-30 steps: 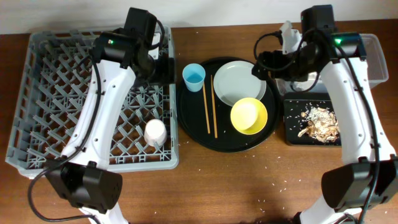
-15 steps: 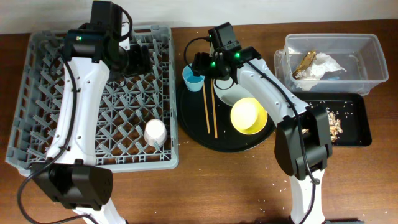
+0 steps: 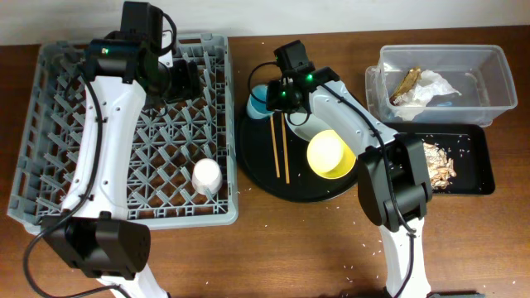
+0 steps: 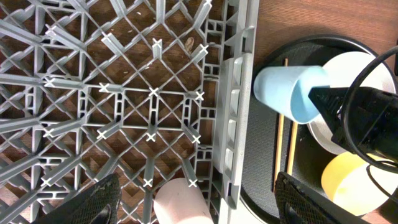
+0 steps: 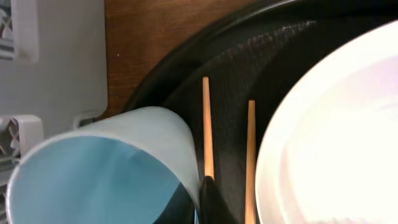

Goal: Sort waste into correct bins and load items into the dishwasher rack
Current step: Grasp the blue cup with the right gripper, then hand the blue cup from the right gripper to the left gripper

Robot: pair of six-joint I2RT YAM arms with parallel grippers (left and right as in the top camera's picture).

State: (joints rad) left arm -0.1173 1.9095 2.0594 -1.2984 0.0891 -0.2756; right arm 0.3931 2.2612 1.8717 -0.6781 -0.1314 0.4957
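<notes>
My right gripper [image 3: 273,101] is shut on the rim of the light-blue cup [image 3: 258,104], one finger inside and one outside [image 5: 202,200]. The cup [image 5: 106,168] is tilted over the left edge of the round black tray [image 3: 258,175]. The wooden chopsticks [image 3: 280,153], the pale plate [image 3: 300,132] and the yellow bowl [image 3: 331,154] lie on that tray. The pink cup [image 3: 206,175] stands upside down in the grey dishwasher rack [image 3: 50,165]. My left gripper [image 4: 198,208] hangs open above the rack's right side, well behind the pink cup [image 4: 177,202].
At the back right the clear tub [image 3: 497,83] holds the crumpled tissue and brown wrapper [image 3: 426,85]. In front of it the flat black tray [image 3: 476,170] holds the shredded food scraps [image 3: 439,161]. Crumbs dot the wooden table.
My right arm swung from the clear tub to the round tray, shut on the blue cup's rim and tipped it. My left arm shifted back and left, then held still.
</notes>
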